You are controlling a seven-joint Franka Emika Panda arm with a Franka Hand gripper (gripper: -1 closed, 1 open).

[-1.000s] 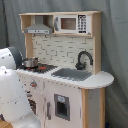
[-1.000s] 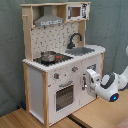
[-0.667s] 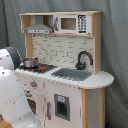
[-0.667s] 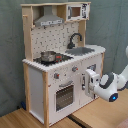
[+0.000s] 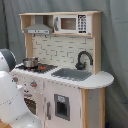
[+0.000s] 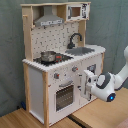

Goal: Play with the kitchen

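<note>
Kitchen: the child's toy kitchen of white panels and light wood [image 6: 52, 87] stood on a wooden tabletop before a grey curtain, filling most of both exterior views.
Hood: a grey range hood [image 6: 49, 20] sat under the top shelf at the second exterior view's left; it also showed in the first exterior view [image 5: 38, 27].
Pot: a small metal pot [image 6: 48, 55] rested on the stovetop in the second exterior view, and on the red-ringed burner area in the first exterior view [image 5: 30, 62].
Oven door: the windowed oven door [image 6: 65, 95] sat closed below two round knobs [image 6: 56, 76] on the front panel.
Faucet: a black curved faucet [image 5: 83, 59] rose behind the grey sink [image 5: 72, 74] in the first exterior view; both showed in the second exterior view too.
Microwave: a toy microwave with a dark keypad [image 5: 71, 23] sat in the upper shelf at the first exterior view's right.
Arm: the white Franka arm [image 6: 116, 77] reached in from the second exterior view's right; in the first exterior view its white body [image 5: 10, 95] filled the lower left.
Gripper: the gripper [image 6: 89, 82] was just beside the cabinet door to the right of the oven; its fingers were spread.
</note>
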